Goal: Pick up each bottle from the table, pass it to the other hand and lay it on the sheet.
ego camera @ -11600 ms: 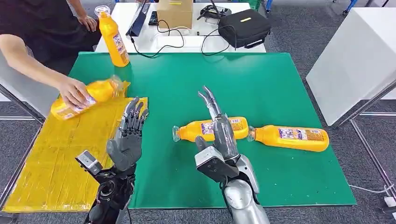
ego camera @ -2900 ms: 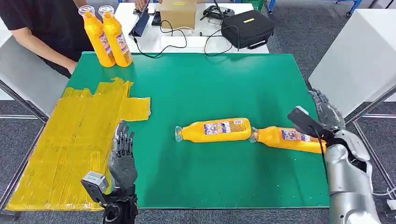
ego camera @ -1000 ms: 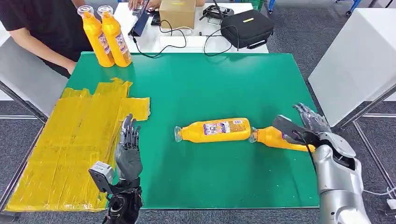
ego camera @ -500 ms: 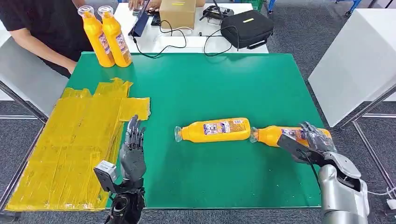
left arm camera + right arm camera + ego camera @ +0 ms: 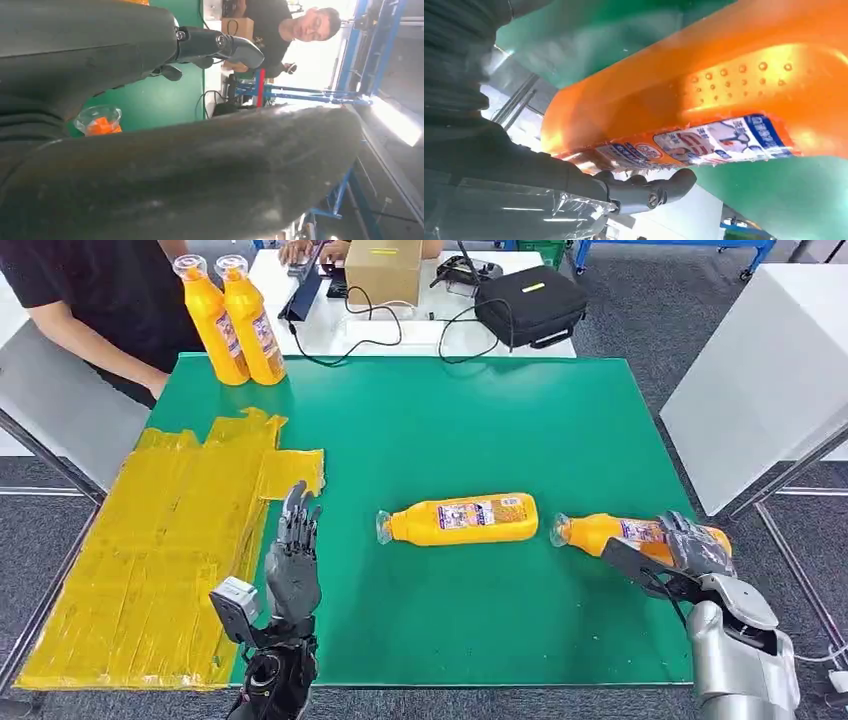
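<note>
Two orange bottles lie on their sides on the green table (image 5: 420,430). The middle bottle (image 5: 460,520) lies free, and its clear cap (image 5: 97,120) appears in the left wrist view. My right hand (image 5: 688,552) is open at the right bottle (image 5: 615,532) near its base, fingers over the top and thumb on the near side. In the right wrist view the right bottle (image 5: 704,100) is close up, with an open finger (image 5: 649,192) beside it. My left hand (image 5: 293,562) stands upright and open, holding nothing, beside the yellow sheet (image 5: 140,540).
Two more orange bottles (image 5: 235,320) stand upright at the table's far left corner, next to a person (image 5: 90,300). A white table behind holds a cardboard box (image 5: 380,270), a black bag (image 5: 525,302) and cables. A white panel (image 5: 770,360) stands to the right.
My right hand has come down and to the right from above the middle bottle and is now open at the right bottle, which has slid slightly right. My left hand has come down slightly.
</note>
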You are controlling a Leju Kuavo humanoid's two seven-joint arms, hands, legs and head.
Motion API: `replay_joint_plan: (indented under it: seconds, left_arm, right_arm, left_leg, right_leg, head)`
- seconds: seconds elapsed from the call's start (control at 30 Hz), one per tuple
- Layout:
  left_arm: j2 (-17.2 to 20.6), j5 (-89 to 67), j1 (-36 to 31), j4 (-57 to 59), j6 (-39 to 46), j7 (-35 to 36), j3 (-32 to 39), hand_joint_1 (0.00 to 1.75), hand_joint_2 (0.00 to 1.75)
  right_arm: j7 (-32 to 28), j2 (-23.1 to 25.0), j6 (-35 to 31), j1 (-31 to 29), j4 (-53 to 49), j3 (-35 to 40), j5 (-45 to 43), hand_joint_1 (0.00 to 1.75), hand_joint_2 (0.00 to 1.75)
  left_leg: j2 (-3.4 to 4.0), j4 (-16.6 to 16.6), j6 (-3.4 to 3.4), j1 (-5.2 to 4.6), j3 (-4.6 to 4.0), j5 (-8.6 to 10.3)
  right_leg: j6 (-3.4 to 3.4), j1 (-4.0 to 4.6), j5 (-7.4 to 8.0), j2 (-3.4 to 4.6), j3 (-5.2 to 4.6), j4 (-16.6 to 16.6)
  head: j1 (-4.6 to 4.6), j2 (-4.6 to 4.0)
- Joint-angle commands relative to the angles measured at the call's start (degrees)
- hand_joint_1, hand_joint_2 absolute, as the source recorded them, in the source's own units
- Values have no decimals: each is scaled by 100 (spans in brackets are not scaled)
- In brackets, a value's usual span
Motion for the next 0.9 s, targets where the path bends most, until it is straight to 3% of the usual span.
replay_joint_plan:
  seconds: [0.03, 0.2, 0.53, 0.9]
  left_arm:
    - [19, 70, -251, 449, 8, -72, -55, 0, 0]
    - [33, 100, -265, 432, 28, -72, -68, 0, 0]
    - [31, 93, -112, 315, 113, -72, -118, 0, 0]
    - [-55, 6, -64, 232, 55, -72, -48, 0, 0]
  right_arm:
    - [-16, 59, -18, 442, 433, -304, -9, 0, 175]
    - [66, 178, -11, 395, 491, -266, 65, 0, 175]
    - [177, 489, 39, 956, -259, -295, 117, 0, 175]
    - [181, 299, 113, 629, 183, -280, 112, 0, 175]
  left_leg:
    - [-30, -12, 3, 6, 23, 0]
    - [-20, -7, 2, 7, 24, 0]
    - [-20, -9, 1, 10, 41, -3]
    - [-12, -8, 1, 9, 50, -7]
  right_leg:
    - [-18, 9, -7, -25, 36, -17]
    - [-17, 9, -4, -16, 38, -14]
    - [-15, 12, -6, -17, 55, -16]
    - [-18, 11, -5, -7, 63, -15]
  head:
    - [0, 0]
    - [2, 0]
    - [0, 0]
    - [0, 0]
